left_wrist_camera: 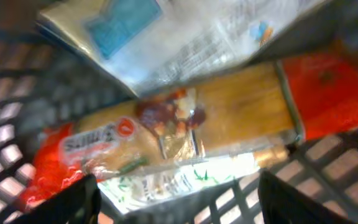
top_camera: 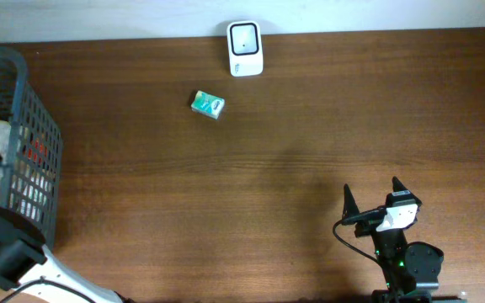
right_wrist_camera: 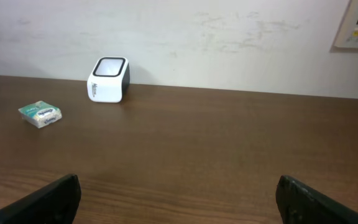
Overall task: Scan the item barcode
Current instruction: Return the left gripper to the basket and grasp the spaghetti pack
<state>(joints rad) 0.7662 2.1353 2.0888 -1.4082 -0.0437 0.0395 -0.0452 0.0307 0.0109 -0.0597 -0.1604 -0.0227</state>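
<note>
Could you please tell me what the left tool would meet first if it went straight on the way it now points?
Most likely the long yellow packet with red ends, lying in the basket straight ahead of the left tool; the blurred view hides how near.

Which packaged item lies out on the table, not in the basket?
The small green box, alone on the wood near the white scanner; the other packets sit inside the grey basket.

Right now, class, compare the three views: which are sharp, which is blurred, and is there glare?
Overhead: evenly lit and sharp, scanner and basket crisp. Left wrist: badly blurred, the long packet smeared, its print barely legible. Right wrist: sharp, small green box clear, no harsh glare on the table.
</note>
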